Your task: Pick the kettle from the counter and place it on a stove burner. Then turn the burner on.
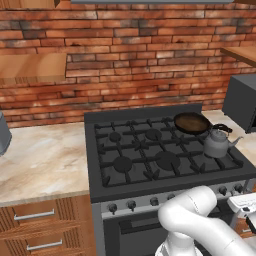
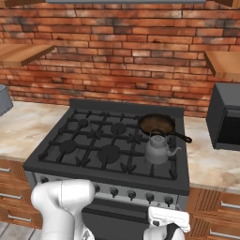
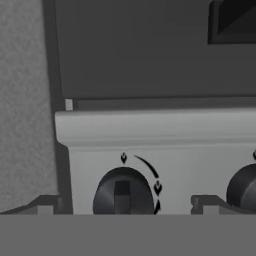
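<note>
Left base view shows you the first half of the job done: the kettle (image 1: pixel 217 143) is off the bench (image 1: pixel 42 160) and sits on the grate of the stove's front right burner, just at 5 o'clock from the frying pan (image 1: pixel 191 123), which takes the rear right spot. In the right base view the kettle (image 2: pixel 157 149) stands upright with its spout toward 3 o'clock, the pan (image 2: pixel 158 124) just behind it at 12 o'clock.

What you have left is the burner itself. I see no flame under the kettle, so judge it as not yet lit.

The pincer (image 3: pixel 122 202) is low in front of the control panel. In the hand view its two tips stand wide apart, one either side of a dark knob (image 3: pixel 122 192), with nothing held between them and no contact that I can make out. A second knob (image 3: pixel 243 189) sits at 3 o'clock, partly cut by the edge.

Your next move, as I read it, is to close on the knob and turn it. I can't tell from these frames whether this knob serves the kettle's burner, so check that first.
</note>
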Motion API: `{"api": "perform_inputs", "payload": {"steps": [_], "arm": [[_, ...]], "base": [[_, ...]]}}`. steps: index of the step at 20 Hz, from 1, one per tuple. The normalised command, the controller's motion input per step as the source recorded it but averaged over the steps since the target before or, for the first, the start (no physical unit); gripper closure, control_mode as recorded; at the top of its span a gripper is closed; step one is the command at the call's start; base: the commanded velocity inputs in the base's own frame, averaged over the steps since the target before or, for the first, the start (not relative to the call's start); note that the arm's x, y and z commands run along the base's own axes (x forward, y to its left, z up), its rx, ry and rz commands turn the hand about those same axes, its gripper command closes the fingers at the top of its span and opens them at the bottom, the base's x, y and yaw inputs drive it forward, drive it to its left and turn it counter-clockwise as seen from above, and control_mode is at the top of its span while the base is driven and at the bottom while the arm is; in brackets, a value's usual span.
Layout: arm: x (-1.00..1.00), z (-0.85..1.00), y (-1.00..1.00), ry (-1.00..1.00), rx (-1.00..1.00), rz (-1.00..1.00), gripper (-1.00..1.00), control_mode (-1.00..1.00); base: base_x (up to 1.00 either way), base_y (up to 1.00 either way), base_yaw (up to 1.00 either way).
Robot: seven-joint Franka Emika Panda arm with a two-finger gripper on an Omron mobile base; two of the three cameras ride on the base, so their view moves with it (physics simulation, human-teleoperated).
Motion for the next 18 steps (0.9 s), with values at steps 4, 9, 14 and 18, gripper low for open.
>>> {"api": "perform_inputs", "payload": {"steps": [4, 9, 14, 18], "arm": [[0.01, 0.0, -0.08, 0.0, 0.01, 0.0, -1.0, -1.0], [0.0, 0.0, -0.06, 0.0, 0.0, 0.0, -1.0, -1.0], [0.0, 0.0, 0.0, 0.0, 0.0, 0.0, -1.0, -1.0], [0.0, 0.0, 0.0, 0.0, 0.0, 0.0, 1.0, -1.0]], "base": [[0.0, 0.0, 0.0], [0.0, 0.0, 0.0], [0.0, 0.0, 0.0], [0.0, 0.0, 0.0]]}}
